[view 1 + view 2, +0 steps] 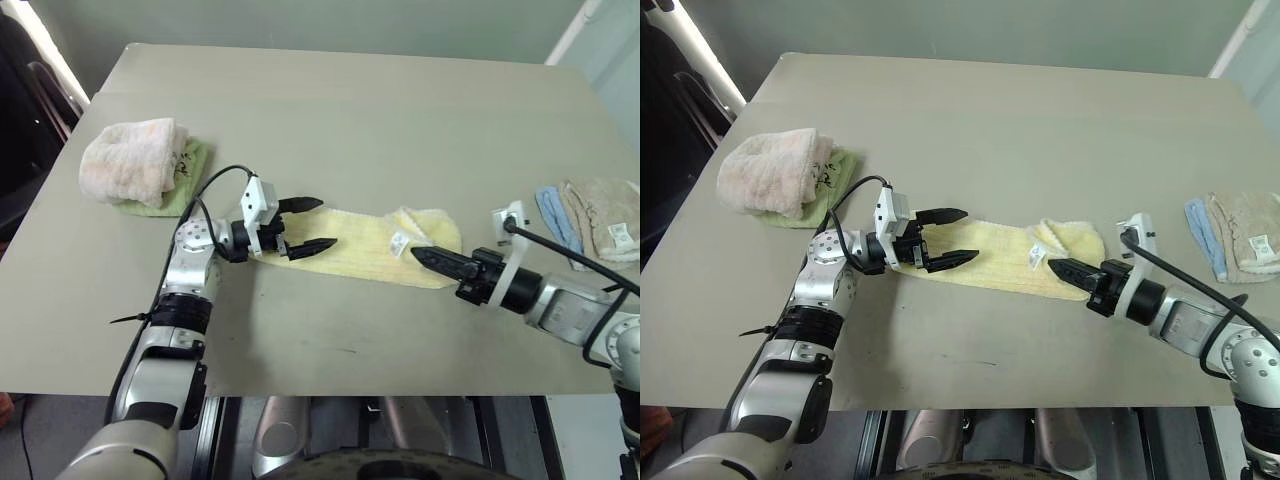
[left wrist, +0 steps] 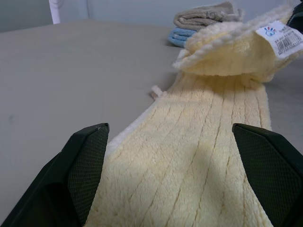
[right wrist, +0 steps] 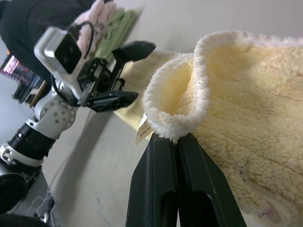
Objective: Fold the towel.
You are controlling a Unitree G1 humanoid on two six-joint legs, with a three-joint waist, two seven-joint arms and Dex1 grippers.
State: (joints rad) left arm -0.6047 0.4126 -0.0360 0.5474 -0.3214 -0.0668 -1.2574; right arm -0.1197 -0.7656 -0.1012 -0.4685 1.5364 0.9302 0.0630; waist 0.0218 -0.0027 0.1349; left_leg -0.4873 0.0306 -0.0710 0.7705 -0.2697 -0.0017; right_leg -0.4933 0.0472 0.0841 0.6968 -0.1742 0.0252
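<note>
One white barcode tag (image 2: pixel 280 38) on towel (image 1: pixel 360 245), unreadable.

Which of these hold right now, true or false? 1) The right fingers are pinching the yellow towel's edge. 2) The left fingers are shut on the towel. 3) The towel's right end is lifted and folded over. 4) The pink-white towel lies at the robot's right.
1) True: the right gripper pinches the towel.
2) False: the left gripper is open, astride the towel's left end.
3) True.
4) False: the pink-white towel lies at the robot's left.

right tool (image 3: pixel 176 138) pinching towel (image 3: pixel 246 118) edge
</note>
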